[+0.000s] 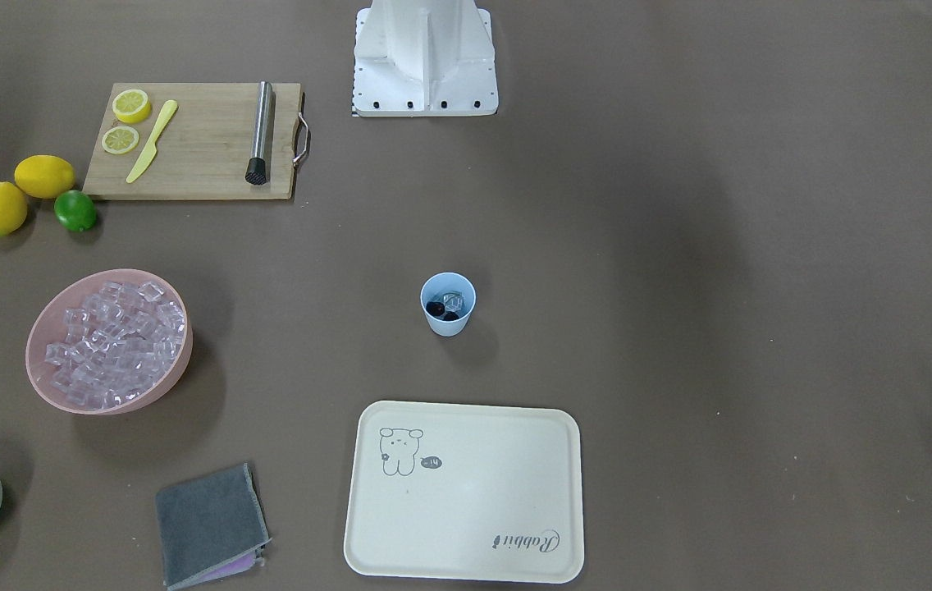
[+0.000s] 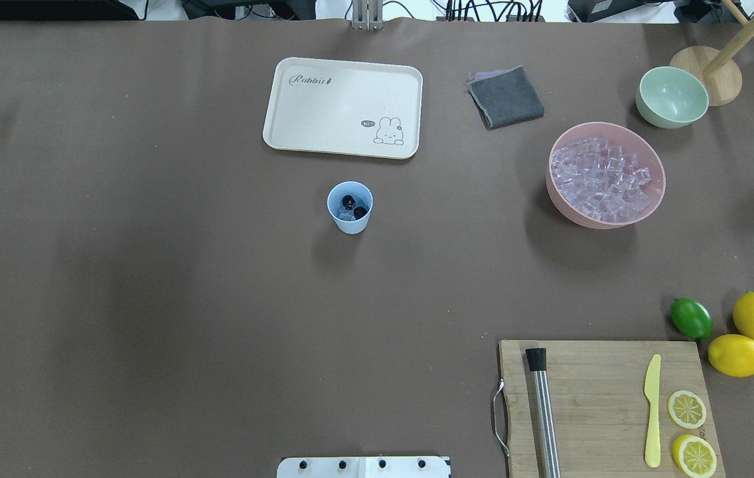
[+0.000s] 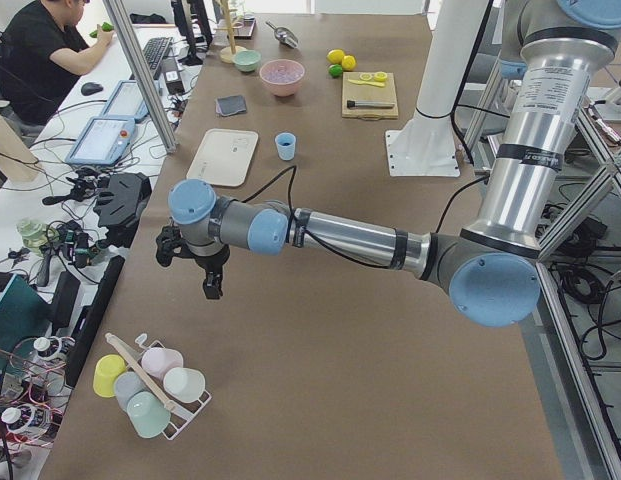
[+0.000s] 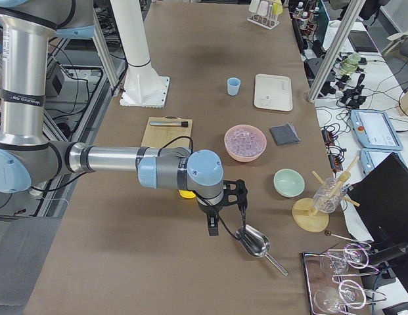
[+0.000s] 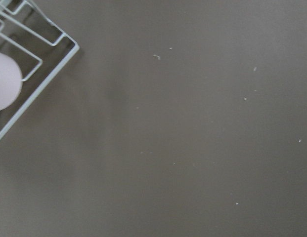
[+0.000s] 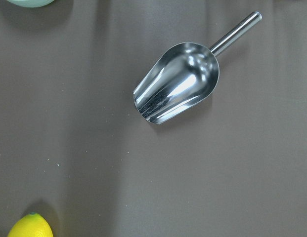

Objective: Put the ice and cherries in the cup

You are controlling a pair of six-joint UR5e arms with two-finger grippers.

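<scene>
The cup stands mid-frame on the desk, with cherries and seemingly ice inside. I judge it light, tippy plastic: grasp its wall low. The left hand and right hand are both spread open.

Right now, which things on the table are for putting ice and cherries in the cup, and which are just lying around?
For the job: small light-blue plastic cup; dark red cherries inside it; clear ice cubes in the wide pink bowl; probably the shiny metal scoop.

Just lying about: cream rabbit tray; folded grey cloth; green lime; wooden cutting board; pale green bowl.
</scene>
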